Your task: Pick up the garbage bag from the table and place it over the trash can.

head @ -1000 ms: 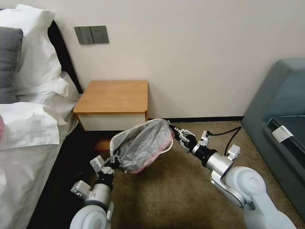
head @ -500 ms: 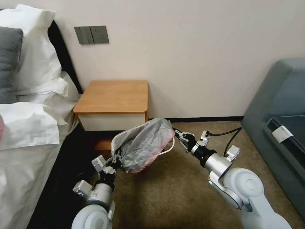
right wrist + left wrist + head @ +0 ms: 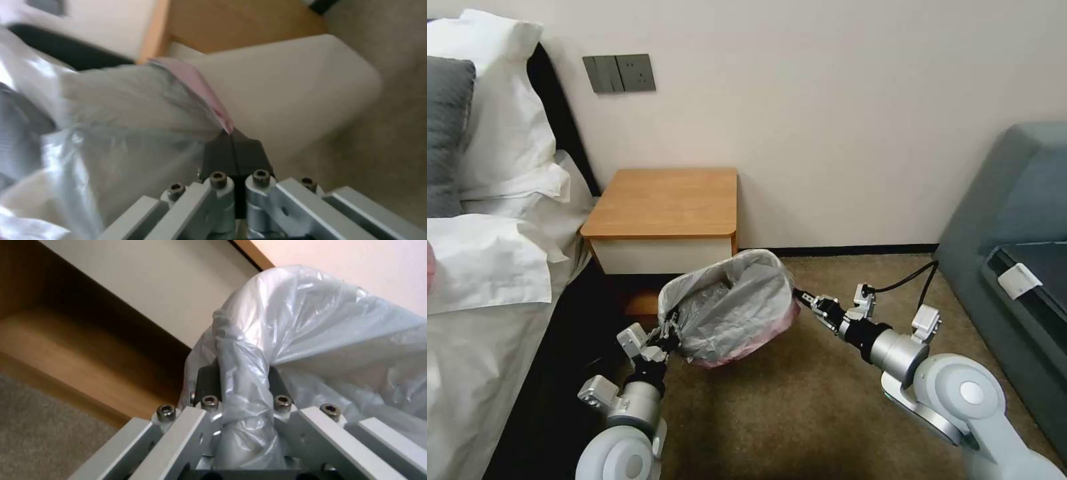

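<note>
The garbage bag [image 3: 727, 307], grey and crinkly with a pink-red rim, is stretched over the trash can on the carpet in front of the table [image 3: 667, 200]. Its mouth sags open into the can. My left gripper [image 3: 668, 331] is at the bag's near-left corner, shut on a bunched fold of the garbage bag [image 3: 245, 373]. My right gripper [image 3: 800, 297] is at the right side, its fingers [image 3: 222, 153] shut on the pink rim [image 3: 200, 86], just against the cream trash can [image 3: 289, 90]. In the head view the bag covers the can.
A bed with white pillows [image 3: 494, 233] fills the left side. A grey sofa [image 3: 1014, 220] stands at the right. The wall is close behind the table. Open carpet [image 3: 800, 413] lies between my arms. The table's low shelf [image 3: 66, 340] is beside the left gripper.
My right gripper has dropped lower and pulled the bag's rim down over the can's right side. The bag's domed top has sunk in and its mouth has opened. The left gripper barely moved.
</note>
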Robot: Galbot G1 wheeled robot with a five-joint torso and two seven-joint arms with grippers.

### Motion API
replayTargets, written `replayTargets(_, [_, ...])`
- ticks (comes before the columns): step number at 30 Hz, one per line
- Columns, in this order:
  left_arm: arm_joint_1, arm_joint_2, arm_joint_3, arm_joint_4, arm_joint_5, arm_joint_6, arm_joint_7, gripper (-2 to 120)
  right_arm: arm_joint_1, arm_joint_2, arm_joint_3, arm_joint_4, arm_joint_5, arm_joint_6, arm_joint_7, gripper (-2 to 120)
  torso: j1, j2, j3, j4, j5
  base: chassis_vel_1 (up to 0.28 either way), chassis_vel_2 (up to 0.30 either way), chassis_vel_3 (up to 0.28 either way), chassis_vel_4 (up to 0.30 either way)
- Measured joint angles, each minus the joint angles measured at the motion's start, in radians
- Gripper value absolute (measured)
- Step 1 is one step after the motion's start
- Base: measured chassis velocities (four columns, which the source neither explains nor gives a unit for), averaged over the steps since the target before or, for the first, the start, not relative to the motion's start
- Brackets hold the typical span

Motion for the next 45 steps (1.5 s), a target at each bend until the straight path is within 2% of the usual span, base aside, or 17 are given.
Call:
replayTargets(8, [0.000,0.003,0.004,-0.015,-0.008,0.005,-0.002,7,0.014,0.010,-0.033,-0.051,-0.128,-0.006,-0.042,0,0.000,0.000,0.000,0.0000,0.0000,0.000,0.000,0.000,0.000])
replayTargets(11, [0.008,0.006,0.008,-0.029,-0.015,0.014,-0.005,7,0.040,0.020,-0.054,-0.105,-0.234,0.006,-0.124,0,0.000,0.000,0.000,0.0000,0.0000,0.000,0.000,0.000,0.000])
replayTargets(20, [0.017,0.005,0.010,-0.047,-0.024,0.031,-0.014,7,0.044,0.023,-0.065,-0.119,-0.328,0.021,-0.173,0,0.000,0.000,0.000,0.0001,0.0000,0.000,0.000,0.000,0.000])
replayTargets(23, [0.009,0.001,-0.001,-0.041,-0.011,0.034,-0.035,7,-0.006,0.002,-0.042,-0.079,-0.344,0.013,-0.201,10,0.000,0.000,0.000,0.0001,-0.0001,0.000,0.000,0.000,0.000])
replayTargets(24, [0.009,0.001,-0.001,-0.041,-0.011,0.034,-0.035,7,-0.006,0.002,-0.042,-0.079,-0.344,0.013,-0.201,10,0.000,0.000,0.000,0.0001,-0.0001,0.000,0.000,0.000,0.000])
replayTargets(28, [-0.019,-0.002,-0.037,-0.030,-0.001,0.035,-0.074,7,-0.060,-0.028,0.001,-0.052,-0.344,0.007,-0.234,30,0.000,0.000,0.000,-0.0001,-0.0002,0.000,0.000,0.000,0.000])
replayTargets(29, [-0.019,-0.002,-0.037,-0.030,-0.001,0.035,-0.074,7,-0.060,-0.028,0.001,-0.052,-0.344,0.007,-0.234,30,0.000,0.000,0.000,-0.0001,-0.0002,0.000,0.000,0.000,0.000])
replayTargets(33, [-0.034,0.008,-0.060,-0.030,0.016,0.063,-0.118,7,-0.089,-0.067,0.086,-0.030,-0.335,0.029,-0.266,49,0.000,0.000,0.000,0.0000,0.0003,0.000,0.000,0.000,0.000])
replayTargets(34, [-0.034,0.008,-0.060,-0.030,0.016,0.063,-0.118,7,-0.089,-0.067,0.086,-0.030,-0.335,0.029,-0.266,49,0.000,0.000,0.000,0.0000,0.0003,0.000,0.000,0.000,0.000])
replayTargets(37, [-0.031,0.019,-0.051,-0.009,0.109,0.057,-0.086,7,-0.085,-0.136,0.128,0.059,-0.417,0.045,-0.350,61,0.000,0.000,0.000,-0.0003,0.0000,0.000,0.000,0.000,0.000])
replayTargets(38, [-0.026,0.027,-0.036,0.004,0.165,0.046,-0.054,7,-0.058,-0.196,0.117,0.107,-0.472,0.061,-0.409,68,0.000,0.000,0.000,-0.0004,0.0000,0.000,0.000,0.000,0.000])
replayTargets(39, [-0.026,0.027,-0.036,0.004,0.165,0.046,-0.054,7,-0.058,-0.196,0.117,0.107,-0.472,0.061,-0.409,68,0.000,0.000,0.000,-0.0004,0.0000,0.000,0.000,0.000,0.000])
replayTargets(40, [-0.022,0.032,-0.023,0.011,0.196,0.039,-0.032,7,-0.029,-0.250,0.097,0.133,-0.506,0.073,-0.465,72,0.000,0.000,0.000,0.0003,-0.0001,0.000,0.000,0.000,0.000])
replayTargets(42, [-0.017,0.039,0.003,0.026,0.266,0.021,0.003,7,0.071,-0.367,0.015,0.159,-0.595,0.081,-0.638,67,0.000,0.000,0.000,0.0000,-0.0005,0.000,0.000,0.000,0.000])
replayTargets(43, [-0.017,0.039,0.003,0.026,0.266,0.021,0.003,7,0.071,-0.367,0.015,0.159,-0.595,0.081,-0.638,67,0.000,0.000,0.000,0.0000,-0.0005,0.000,0.000,0.000,0.000])
replayTargets(45, [-0.015,0.040,0.019,0.034,0.313,0.009,0.026,7,0.212,-0.434,-0.144,0.155,-0.702,0.075,-0.734,59,0.000,0.000,0.000,0.0001,-0.0004,0.000,0.000,0.000,0.000])
